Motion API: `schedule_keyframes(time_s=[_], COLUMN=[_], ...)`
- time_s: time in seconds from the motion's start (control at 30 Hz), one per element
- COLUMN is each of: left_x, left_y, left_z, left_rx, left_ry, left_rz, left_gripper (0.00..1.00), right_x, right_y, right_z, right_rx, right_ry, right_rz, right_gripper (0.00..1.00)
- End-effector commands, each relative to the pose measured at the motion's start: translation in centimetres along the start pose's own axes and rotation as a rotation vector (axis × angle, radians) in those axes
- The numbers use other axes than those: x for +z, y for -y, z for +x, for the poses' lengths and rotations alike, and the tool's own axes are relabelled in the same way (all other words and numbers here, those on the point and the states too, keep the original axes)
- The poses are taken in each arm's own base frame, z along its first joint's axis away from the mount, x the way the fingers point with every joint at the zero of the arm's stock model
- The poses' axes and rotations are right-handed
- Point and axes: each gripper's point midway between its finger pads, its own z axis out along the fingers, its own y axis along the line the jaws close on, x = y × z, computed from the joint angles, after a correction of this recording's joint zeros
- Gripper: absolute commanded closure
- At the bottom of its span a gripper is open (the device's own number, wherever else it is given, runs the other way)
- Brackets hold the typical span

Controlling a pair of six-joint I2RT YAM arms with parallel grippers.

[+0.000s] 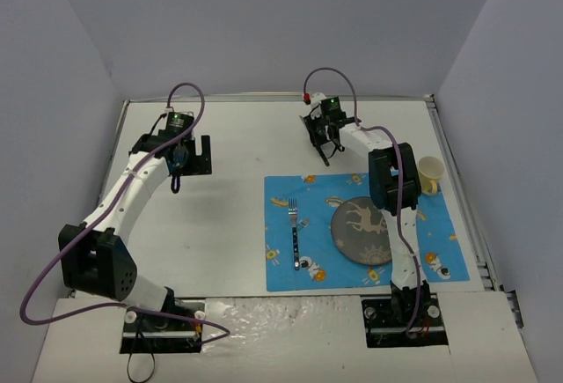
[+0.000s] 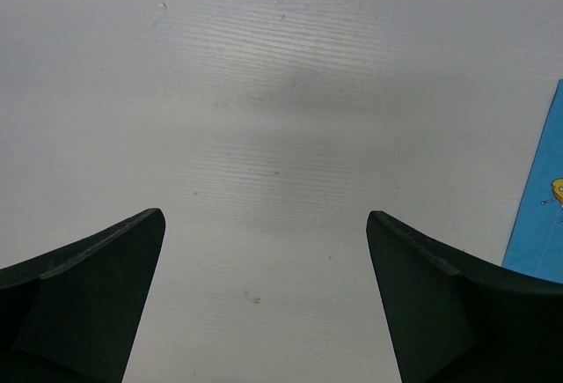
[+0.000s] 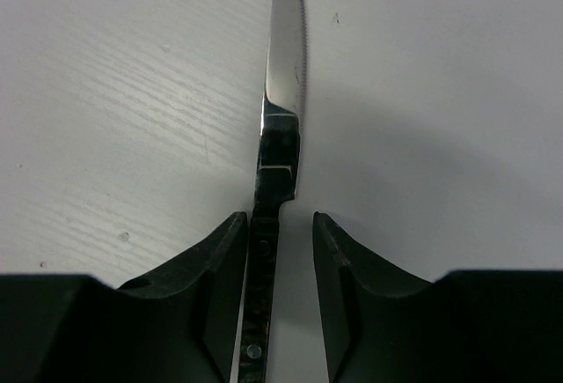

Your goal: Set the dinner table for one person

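A steak knife [image 3: 283, 110] with a serrated steel blade and a dark riveted handle lies on the white dinner table [image 1: 229, 224] at the back centre; it also shows in the top view [image 1: 309, 128]. My right gripper [image 3: 280, 217] straddles its handle, closing: the left finger touches the handle and the right finger stands apart. In the top view the right gripper [image 1: 325, 143] is low over the table. My left gripper [image 2: 264, 216] is open and empty over bare table at the back left [image 1: 173, 174].
A blue cartoon placemat [image 1: 286, 194] lies at the front right, with a fork [image 1: 295, 224] on its left and a dark patterned plate [image 1: 365, 229] in the middle. A cream cup [image 1: 429, 174] stands at its far right corner. The placemat's edge shows in the left wrist view [image 2: 541, 198].
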Motion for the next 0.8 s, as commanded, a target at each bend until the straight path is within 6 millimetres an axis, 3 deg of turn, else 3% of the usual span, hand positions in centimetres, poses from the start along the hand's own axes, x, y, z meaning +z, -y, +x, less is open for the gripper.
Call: schedule_keyframes(time_s=[0.0, 0.1, 0.23, 0.47, 0.57, 0.67, 0.77], left_x=[-0.5, -0.5, -0.5, -0.7, -0.8, -1.1, -1.8], left_y=[0.1, 0.2, 0.3, 0.2, 0.3, 0.3, 0.2], left_z=[-1.0, -1.0, -1.0, -1.1, -1.2, -1.3, -1.6], left_rx=[0.001, 0.001, 0.001, -0.001, 0.0, -0.001, -0.008], left_ry=[0.027, 0.026, 0.026, 0.03, 0.034, 0.043, 0.062], left_rz=[0.014, 0.018, 0.022, 0.023, 0.029, 0.035, 0.042], left_gripper=[0.03, 0.03, 0.03, 0.03, 0.03, 0.03, 0.03], right_x=[-0.5, -0.5, -0.6, -1.6, -3.3, -6.4, -9.3], right_y=[-0.1, -0.1, -0.2, -0.2, 0.0, 0.4, 0.8], right_z=[-3.1, -2.6, -2.3, -2.7, -5.0, -7.6, -8.2], right_rx=[-0.014, -0.017, -0.019, -0.018, -0.021, -0.028, -0.046], right_ry=[0.076, 0.061, 0.049, 0.04, 0.087, 0.144, 0.168], right_rz=[-0.001, 0.005, 0.008, 0.01, 0.016, 0.039, 0.055], right_gripper=[0.69, 0.72, 0.86, 1.0, 1.0, 1.0, 1.0])
